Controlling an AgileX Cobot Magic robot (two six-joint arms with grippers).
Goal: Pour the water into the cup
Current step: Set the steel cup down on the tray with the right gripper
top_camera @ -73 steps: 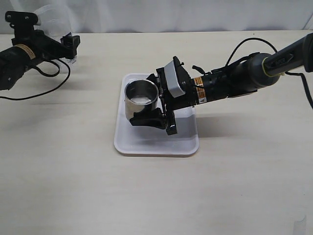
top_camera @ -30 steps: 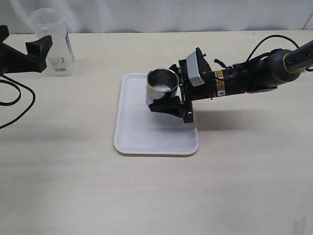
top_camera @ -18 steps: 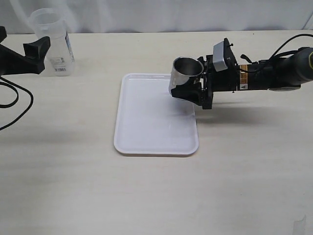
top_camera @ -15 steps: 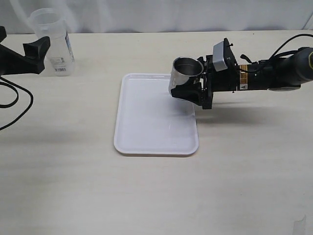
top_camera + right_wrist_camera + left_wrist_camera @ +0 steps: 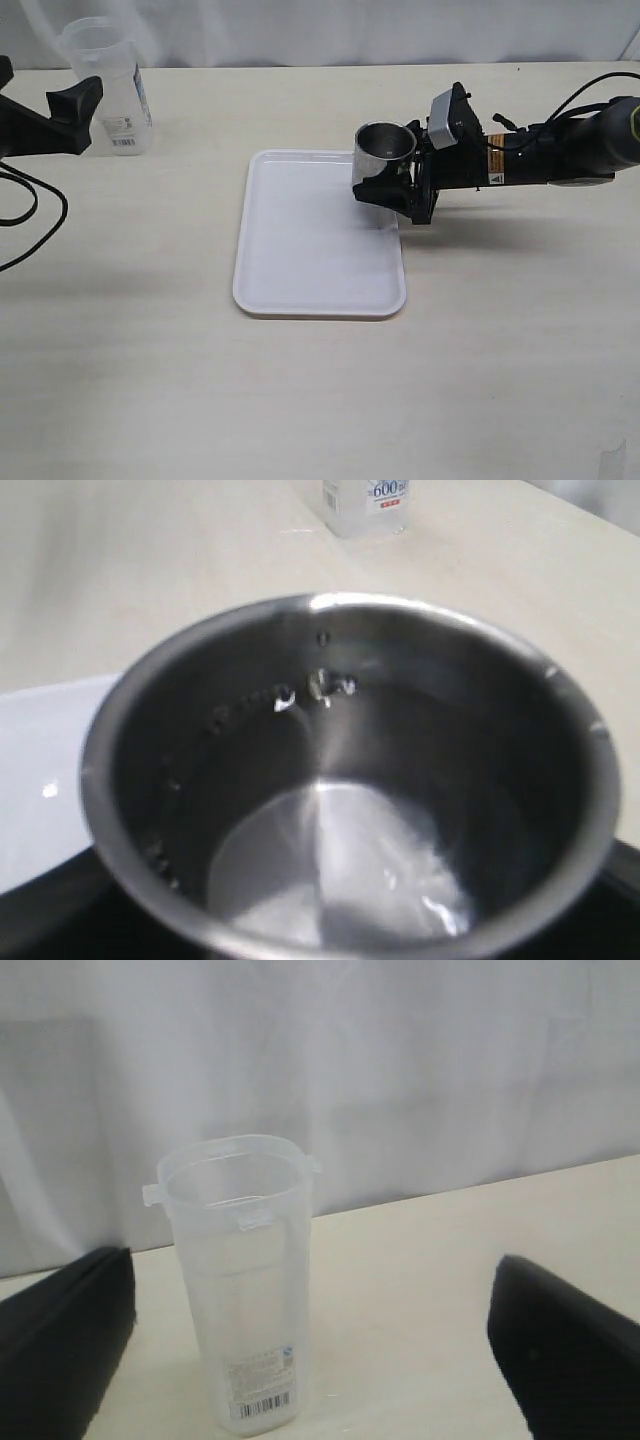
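The right pincer (image 5: pixel 388 180) grasps the cup (image 5: pixel 382 155), which now sits close to upright over the far right corner of the tray (image 5: pixel 300 270). Earlier it is mid-tray, and a moment ago it leans slightly. The water (image 5: pixel 340 880) shows as a thin pool in its bottom, with droplets on the wall. The left pincer (image 5: pixel 312 1300) is released, jaws wide, facing the plastic container (image 5: pixel 105 85), which stands alone on the worktop (image 5: pixel 320 400) and is no longer carried. The pour looks done. Only the tray lies under the cup's path.
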